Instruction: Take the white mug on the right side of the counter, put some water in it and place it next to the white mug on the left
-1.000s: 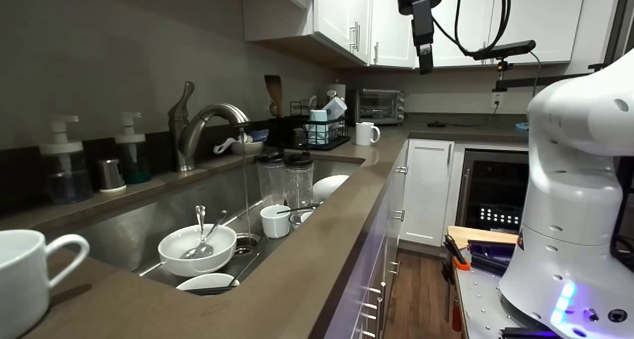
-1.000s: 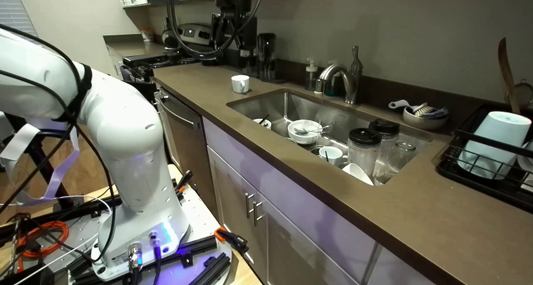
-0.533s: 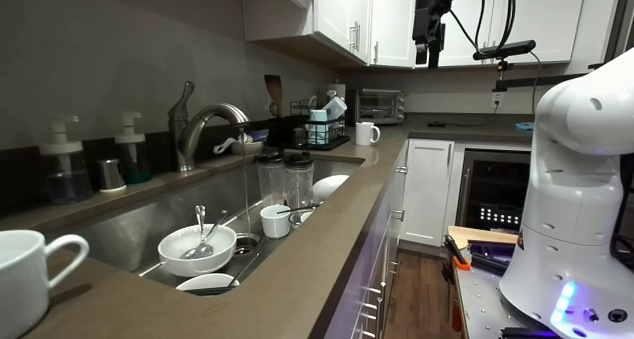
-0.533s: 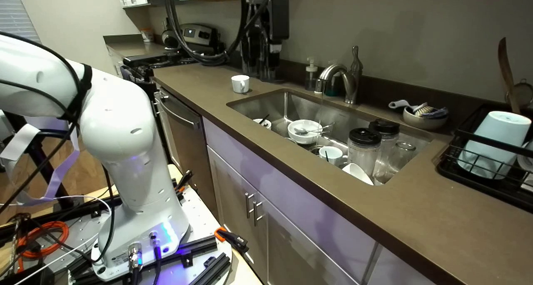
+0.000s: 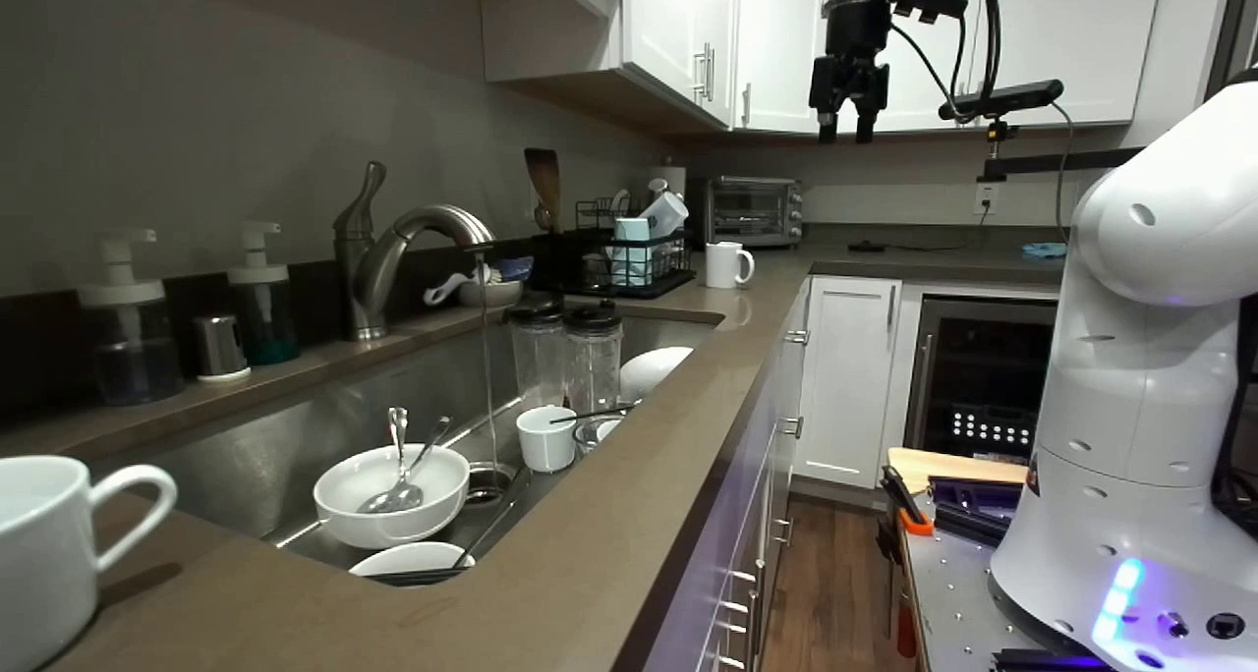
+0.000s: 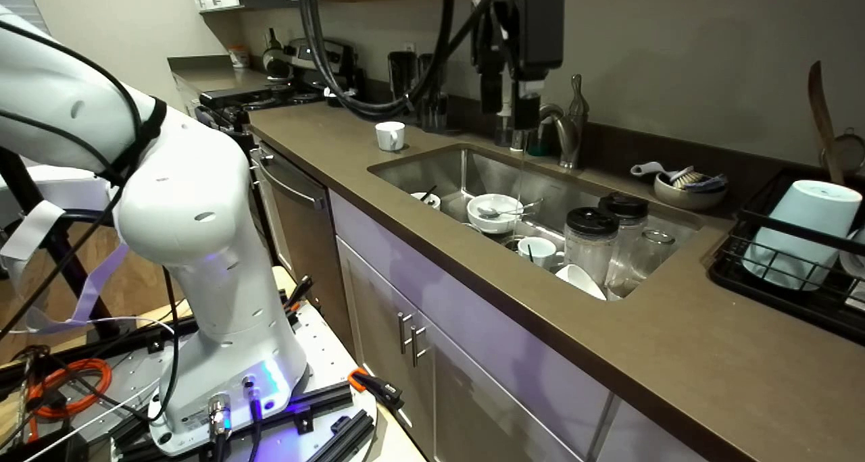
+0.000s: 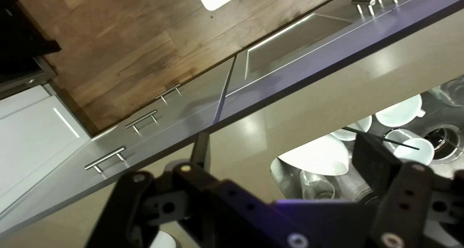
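1. Since the earlier frames, we see that the gripper [image 5: 846, 134] has shifted and turned: in an exterior view both its tips show, where a second ago only one did. Part of the arm [image 5: 1130, 397] has moved along with it.
2. We find its fingers [image 7: 375, 164] standing wide apart; between them, the wrist view shows bare countertop and a corner of the sink [image 5: 241, 466].
3. We see the gripper hanging well above the counter [image 5: 629, 485].
4. We place the right-hand white mug [image 5: 723, 265] upright on the counter, just beside the black dish rack [image 5: 672, 285], its handle toward the front edge.
5. We spot the left-hand white mug [image 6: 390, 136] in both exterior views, upright on the counter near the opposite end of the sink.
6. We watch water [image 5: 488, 387] run in a thin stream from the faucet [image 5: 378, 264] into the sink, between a white bowl [image 5: 393, 527] holding a spoon [image 5: 393, 498] and a white cup [image 5: 545, 443].
7. We notice a white rounded shape [image 7: 164, 240] at the wrist view's bottom edge, partly hidden by the gripper; we cannot tell what it is.
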You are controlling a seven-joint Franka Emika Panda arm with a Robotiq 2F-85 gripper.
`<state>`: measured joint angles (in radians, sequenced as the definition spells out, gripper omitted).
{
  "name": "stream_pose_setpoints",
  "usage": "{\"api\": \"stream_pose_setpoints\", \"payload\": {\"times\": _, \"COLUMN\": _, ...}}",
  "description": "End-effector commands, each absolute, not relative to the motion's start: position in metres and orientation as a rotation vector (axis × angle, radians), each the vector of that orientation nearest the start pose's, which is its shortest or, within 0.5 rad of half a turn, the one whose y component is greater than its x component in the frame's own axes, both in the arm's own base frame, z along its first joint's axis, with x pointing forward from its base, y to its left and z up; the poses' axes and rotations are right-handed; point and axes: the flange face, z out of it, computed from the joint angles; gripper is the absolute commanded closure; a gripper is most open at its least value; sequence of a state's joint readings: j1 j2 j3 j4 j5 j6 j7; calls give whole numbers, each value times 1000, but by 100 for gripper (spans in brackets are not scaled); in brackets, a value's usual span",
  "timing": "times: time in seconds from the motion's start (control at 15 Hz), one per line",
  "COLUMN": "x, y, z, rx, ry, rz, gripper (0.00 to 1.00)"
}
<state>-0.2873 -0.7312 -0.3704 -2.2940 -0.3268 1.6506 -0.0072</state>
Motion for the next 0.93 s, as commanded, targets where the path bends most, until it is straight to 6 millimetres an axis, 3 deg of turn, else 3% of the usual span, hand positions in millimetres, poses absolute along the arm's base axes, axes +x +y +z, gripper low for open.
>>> {"api": "stream_pose_setpoints", "payload": {"times": 0.0, "x": 260, "y": -304, "z": 582, "rx": -3075, "ry": 997, "rz": 55, "gripper": 0}}
{"api": "stream_pose_setpoints", "payload": {"times": 0.33, "x": 276, "y": -346, "z": 568, "rx": -2973, "ry": 1080, "rz": 148, "gripper": 0}}
{"api": "stream_pose_setpoints", "payload": {"times": 0.4, "x": 267, "y": -330, "z": 568, "rx": -3018, "ry": 1046, "rz": 115, "gripper": 0}}
{"api": "stream_pose_setpoints", "payload": {"times": 0.87, "x": 282, "y": -350, "z": 561, "rx": -2999, "ry": 1130, "rz": 102, "gripper": 0}}
